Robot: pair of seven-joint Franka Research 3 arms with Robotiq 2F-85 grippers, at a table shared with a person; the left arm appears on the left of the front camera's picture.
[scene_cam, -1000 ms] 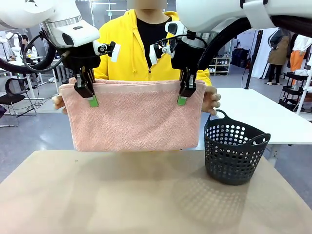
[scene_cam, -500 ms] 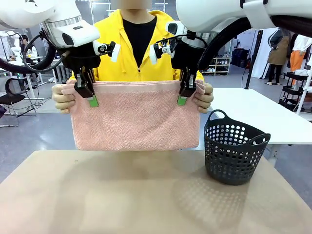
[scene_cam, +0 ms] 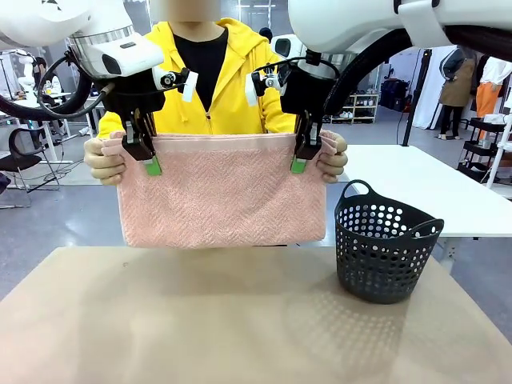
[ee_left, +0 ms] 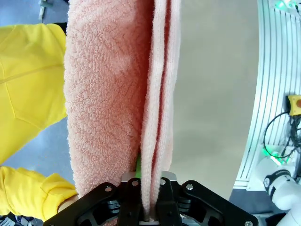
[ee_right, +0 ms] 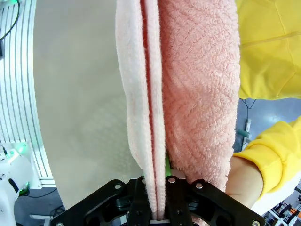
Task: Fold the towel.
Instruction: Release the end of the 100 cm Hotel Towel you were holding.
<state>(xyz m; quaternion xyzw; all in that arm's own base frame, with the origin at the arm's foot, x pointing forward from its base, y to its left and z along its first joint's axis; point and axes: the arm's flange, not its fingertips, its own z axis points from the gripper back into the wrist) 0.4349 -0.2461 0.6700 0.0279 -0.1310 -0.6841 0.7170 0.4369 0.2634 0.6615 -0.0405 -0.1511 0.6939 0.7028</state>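
The salmon-pink towel [scene_cam: 222, 192] hangs doubled in the air above the table's far edge. My left gripper [scene_cam: 146, 154] is shut on its top edge near the left corner, and my right gripper [scene_cam: 303, 152] is shut on the top edge near the right corner. A person in a yellow hoodie behind the towel grips both upper corners, one hand [scene_cam: 104, 158] at the left and the other hand [scene_cam: 333, 158] at the right. In the left wrist view the towel [ee_left: 141, 94] runs up from between the shut jaws. The right wrist view shows the towel [ee_right: 174, 89] layers pinched the same way.
A dark perforated plastic basket [scene_cam: 384, 248] stands on the tan table [scene_cam: 240, 320] at the right, just below and right of the towel's corner. A white table [scene_cam: 432, 188] lies behind it. Bare tabletop spreads in front of the towel.
The person's hands have closed in on the towel's upper corners and the person has shifted to the left. Both grippers stay shut in place; the towel hangs slightly narrower.
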